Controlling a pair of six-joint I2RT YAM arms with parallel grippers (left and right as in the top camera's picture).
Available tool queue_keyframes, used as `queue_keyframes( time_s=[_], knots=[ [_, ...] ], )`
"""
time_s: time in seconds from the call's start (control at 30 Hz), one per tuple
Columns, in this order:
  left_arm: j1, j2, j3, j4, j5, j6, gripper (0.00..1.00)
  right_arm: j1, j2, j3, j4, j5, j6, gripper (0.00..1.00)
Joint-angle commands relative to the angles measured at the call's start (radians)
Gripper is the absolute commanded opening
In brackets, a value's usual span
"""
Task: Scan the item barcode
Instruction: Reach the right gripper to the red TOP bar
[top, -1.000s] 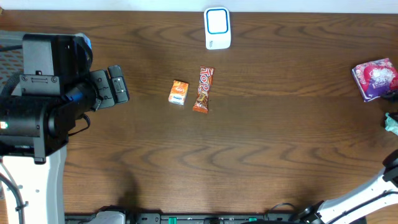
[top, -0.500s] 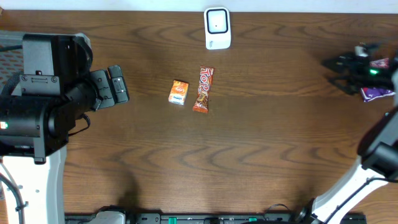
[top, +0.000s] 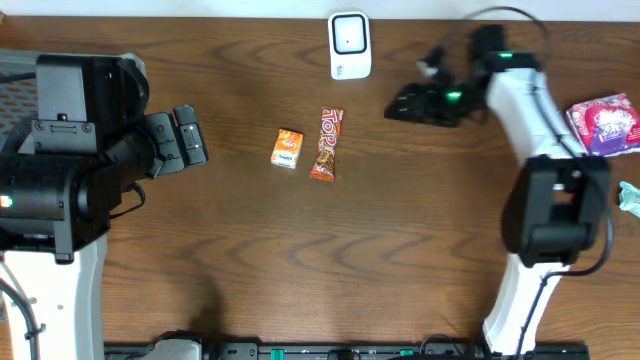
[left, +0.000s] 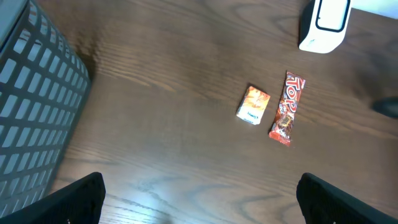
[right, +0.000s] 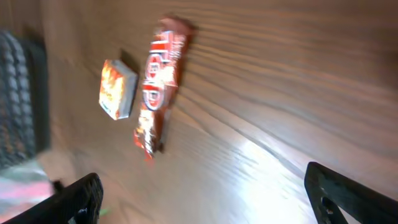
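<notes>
Candy bar (top: 326, 144) beside sm. orange box (top: 287, 148)

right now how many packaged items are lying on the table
4: a small orange box mid-table, a red Top candy bar beside it, not touching, and a pink-purple packet and a light teal one at the overhead view's right edge. Others may lie out of frame there.

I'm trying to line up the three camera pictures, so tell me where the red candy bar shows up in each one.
Overhead: candy bar near the middle, slightly above centre, lying almost upright.
Left wrist: candy bar right of centre, around mid-height.
Right wrist: candy bar left of centre, upper half, blurred.
Shared landmark: the small orange box lies just left of it in all three.
</notes>
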Motion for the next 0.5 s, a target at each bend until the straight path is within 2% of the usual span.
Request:
queue_keyframes(
  time_s=[0.0, 0.13, 0.33, 0.47],
  knots=[
    [0.004, 0.0, 0.003, 0.0, -0.005, 0.01, 0.98, 0.12, -0.002, -0.001, 0.05, 0.203, 0.204, 0.99],
    [0.004, 0.0, 0.003, 0.0, -0.005, 0.01, 0.98, 0.237, 0.005, -0.001, 0.092, 0.409, 0.425, 0.99],
    [0.004, 0.0, 0.003, 0.0, -0.005, 0.01, 0.98, 0.351, 0.023, -0.001, 0.152, 0.436, 0.467, 0.99],
    [0.004, 0.0, 0.003, 0.0, -0.005, 0.01, 0.98, 0.387, 0.049, -0.001, 0.154, 0.473, 0.573, 0.99]
  ],
)
